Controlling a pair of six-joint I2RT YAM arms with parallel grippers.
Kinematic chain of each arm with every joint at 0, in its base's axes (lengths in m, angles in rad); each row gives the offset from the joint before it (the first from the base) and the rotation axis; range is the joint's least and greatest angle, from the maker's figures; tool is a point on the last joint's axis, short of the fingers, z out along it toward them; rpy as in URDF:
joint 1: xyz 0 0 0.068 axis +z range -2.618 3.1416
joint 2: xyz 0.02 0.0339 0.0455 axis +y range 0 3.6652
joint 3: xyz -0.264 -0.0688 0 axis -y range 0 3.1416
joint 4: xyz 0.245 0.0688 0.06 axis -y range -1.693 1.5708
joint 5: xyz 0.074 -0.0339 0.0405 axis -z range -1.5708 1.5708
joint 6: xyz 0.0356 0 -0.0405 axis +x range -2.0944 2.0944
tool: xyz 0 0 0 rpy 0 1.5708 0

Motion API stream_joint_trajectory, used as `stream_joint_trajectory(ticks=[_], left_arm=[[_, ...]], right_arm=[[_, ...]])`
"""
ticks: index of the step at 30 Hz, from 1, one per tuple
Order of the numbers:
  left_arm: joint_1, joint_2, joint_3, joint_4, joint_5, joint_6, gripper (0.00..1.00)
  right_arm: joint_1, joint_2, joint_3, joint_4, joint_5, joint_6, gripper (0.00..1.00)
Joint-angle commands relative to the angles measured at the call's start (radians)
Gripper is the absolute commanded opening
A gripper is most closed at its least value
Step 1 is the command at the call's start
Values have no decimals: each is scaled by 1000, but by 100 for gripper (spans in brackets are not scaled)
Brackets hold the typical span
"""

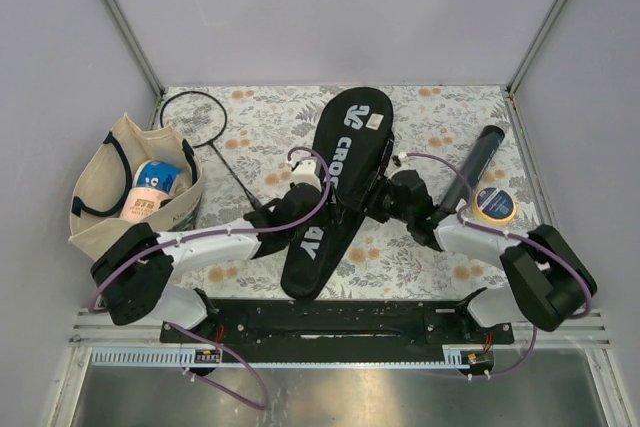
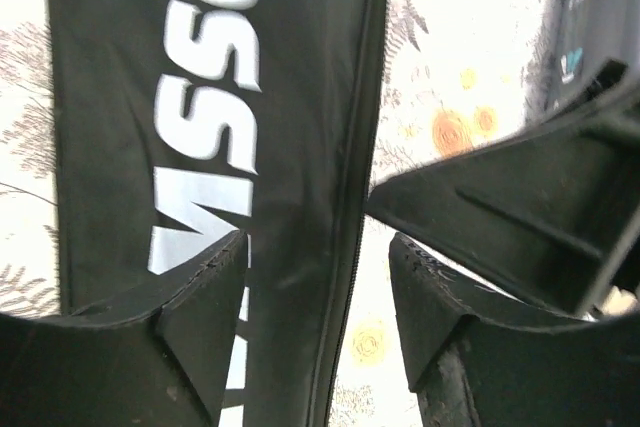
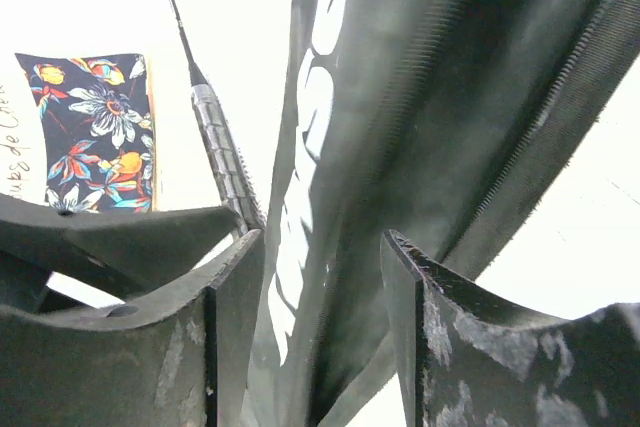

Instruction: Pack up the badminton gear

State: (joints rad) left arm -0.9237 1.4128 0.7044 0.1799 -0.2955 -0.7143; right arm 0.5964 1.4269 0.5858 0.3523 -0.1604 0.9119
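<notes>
The black racquet cover lettered "CROSSWAY" (image 1: 345,162) lies slanted in the middle of the table. My left gripper (image 1: 320,190) and my right gripper (image 1: 367,197) are both at its right edge. In the left wrist view the left gripper (image 2: 318,282) is open, with the cover's (image 2: 290,147) zip edge between the fingers. In the right wrist view the right gripper (image 3: 320,282) is open astride the cover's (image 3: 420,117) raised zip edge. One black racquet (image 1: 195,119) lies far left. The black tube (image 1: 470,172) lies on the right. No shuttlecocks show.
A beige tote bag (image 1: 105,162) with packets inside stands at the left. A tape roll with a blue centre (image 1: 494,204) sits beside the tube. Grey walls close in the floral table (image 1: 440,117) on three sides. The racquet's dark shaft (image 3: 222,152) shows in the right wrist view.
</notes>
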Motion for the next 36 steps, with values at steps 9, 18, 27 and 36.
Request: stream_joint_trajectory(ticks=[9,18,27,36], left_arm=[[89,-45,179,-539,-424,-141,62],[273,110,187,-622,-297,-218,57],[299,206,172,-663,-272,-300,55],[315,166,106,-582,-168,-297,25]], right_arm=[[-1,-367,-35,-271,148,-134,59],[0,-459,-66,-236,124,-142,59],[0,-457,-73,-228,117,-154,59],[0,-425,-66,-202,88,-142,60]])
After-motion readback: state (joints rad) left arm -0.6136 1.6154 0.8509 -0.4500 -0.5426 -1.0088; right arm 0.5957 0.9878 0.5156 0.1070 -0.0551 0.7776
